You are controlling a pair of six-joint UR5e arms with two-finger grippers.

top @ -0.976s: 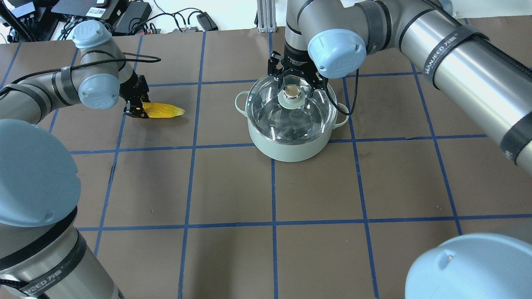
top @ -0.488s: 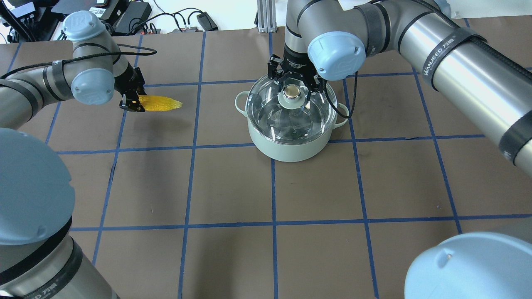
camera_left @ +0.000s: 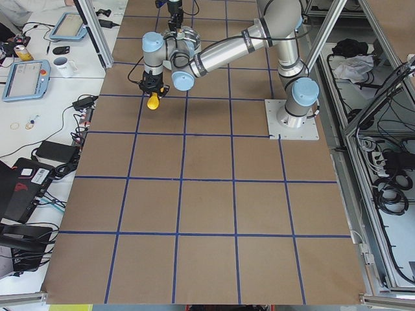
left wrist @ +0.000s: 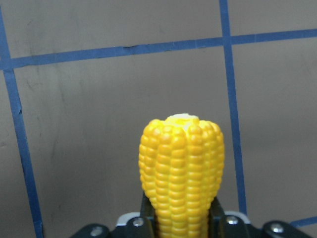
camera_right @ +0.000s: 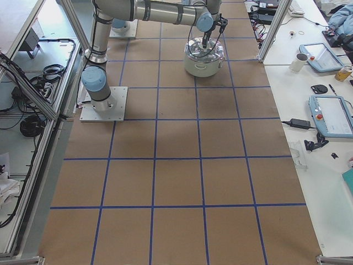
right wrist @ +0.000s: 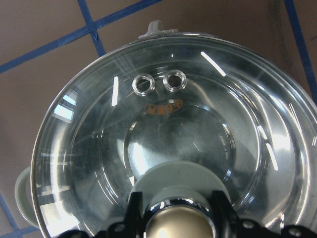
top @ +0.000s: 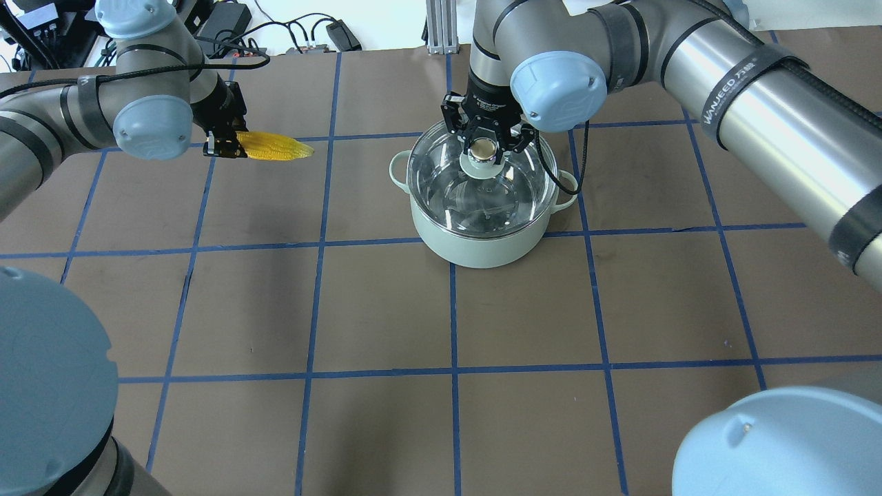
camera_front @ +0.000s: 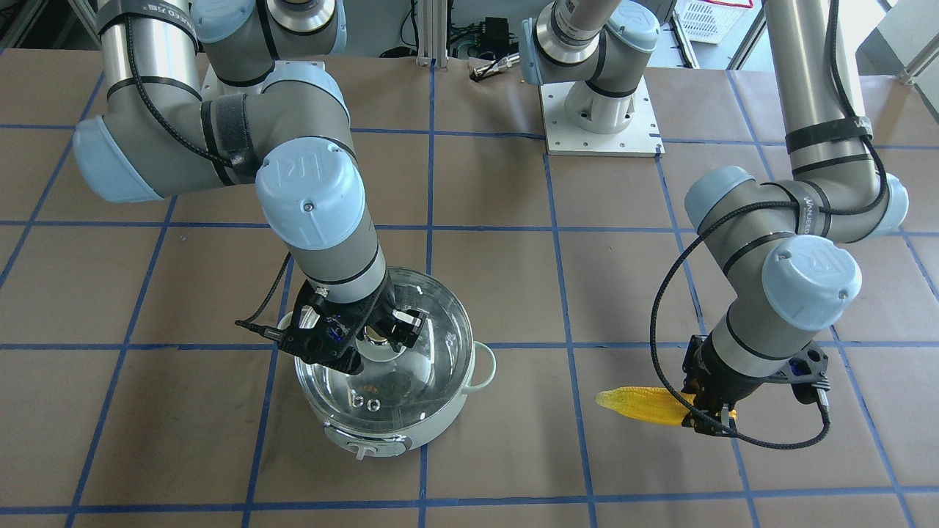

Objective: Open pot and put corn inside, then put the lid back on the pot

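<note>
Note that the left pincer (top: 224,147) grips the corn (top: 275,147) by its butt end, clear of the table (top: 386,310), ready for loading. The right pincer (top: 484,141) is closed on the knob (right wrist: 174,220) of the lid (top: 475,200), which is seated on the pot (top: 475,251), for lifting. The table is brown with a blue taped grid. Cables (top: 296,34) lie beyond its far edge.

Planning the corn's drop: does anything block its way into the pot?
Yes. The lid sits on the pot, covering its opening; the right gripper is at its knob. The left gripper holds the corn.
</note>
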